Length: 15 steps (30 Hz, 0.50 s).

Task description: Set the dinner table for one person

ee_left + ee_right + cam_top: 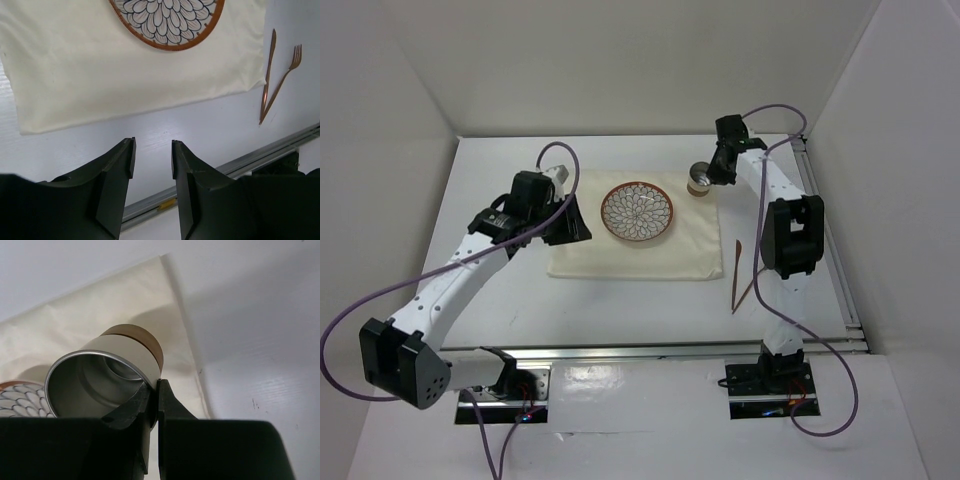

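So the right hand (pixel 156 390) is pinching the wall of a metal cup (pixel 115 365), one finger inside the rim and one outside, clamped tight. The cup has a brown band at its base and is sitting over the far right corner of the cream cloth (pixel 75 325). Can't really tell if its base is touching the cloth or hanging just above it. Right past that corner the cloth edge is ending and bare white desk (pixel 250 340) is opening up to the right, plenty of room there.

The left hand (pixel 152 155) is hanging released, fingers apart with nothing between them. It's hovering over the left part of the cloth. From the top view it's sitting by the cloth's left side, just left of the plate (pixel 636 212).

That plate, the flower-patterned one with the brown rim, is lying flat on the far half of the cloth, near the cup but not touching it. The near half of the cloth is lying bare.

Off the right edge of the cloth, a copper knife (pixel 267 80) and fork (pixel 287 75) are lying on the desk in a narrow V, ends meeting toward the near side. They're just beside the cloth, not on it.

The metal rail (pixel 670 350) is running along the near edge of the desk, with a wide strip of white between it and the cloth.
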Available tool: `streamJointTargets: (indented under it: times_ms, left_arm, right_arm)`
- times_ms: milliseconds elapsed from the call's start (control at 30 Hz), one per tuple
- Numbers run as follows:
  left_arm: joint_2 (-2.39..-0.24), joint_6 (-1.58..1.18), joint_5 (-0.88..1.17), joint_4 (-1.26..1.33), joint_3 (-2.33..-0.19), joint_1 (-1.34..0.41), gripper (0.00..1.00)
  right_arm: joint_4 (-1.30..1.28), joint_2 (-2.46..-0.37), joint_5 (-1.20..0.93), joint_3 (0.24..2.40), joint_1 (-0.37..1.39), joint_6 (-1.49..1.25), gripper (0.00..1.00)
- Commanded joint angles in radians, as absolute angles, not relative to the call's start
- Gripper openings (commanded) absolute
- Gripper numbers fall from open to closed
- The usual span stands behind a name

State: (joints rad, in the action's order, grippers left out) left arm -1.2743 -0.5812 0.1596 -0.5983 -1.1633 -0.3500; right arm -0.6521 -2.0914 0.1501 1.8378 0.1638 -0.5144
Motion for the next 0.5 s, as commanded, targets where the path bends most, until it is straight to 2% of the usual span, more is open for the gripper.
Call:
streamJointTargets:
  times_ms: [0, 133, 267, 367, 433, 467]
  left_arm:
    - [-1.218, -0.601, 0.134, -0.538, -1.150, -0.389, 0.51]
    - [-1.218, -0.601, 0.120, -0.571, -1.150, -0.409, 0.51]
    - [-1.239, -0.601, 0.133, -0.580, -1.150, -0.428, 0.51]
    - [-1.258, -0.601, 0.143, -0.592, -1.178, -0.437, 0.51]
    - [-1.267, -0.601, 0.143, -0.601, -1.212, -0.446, 0.51]
    - [-1.267, -0.601, 0.143, -0.613, -1.221, -0.446, 0.51]
  right_arm:
    - [-0.676, -2.123, 0.186, 1.917, 0.178, -0.515, 0.00]
    - [-0.638, -2.146, 0.195, 1.893, 0.178, -0.515, 0.00]
    - [-0.638, -2.169, 0.183, 1.893, 0.178, -0.515, 0.11]
    - [-0.638, -2.178, 0.173, 1.902, 0.178, -0.506, 0.27]
    - [-0.647, -2.178, 0.147, 1.925, 0.178, -0.497, 0.53]
    - [-0.658, -2.178, 0.138, 1.934, 0.178, -0.497, 0.61]
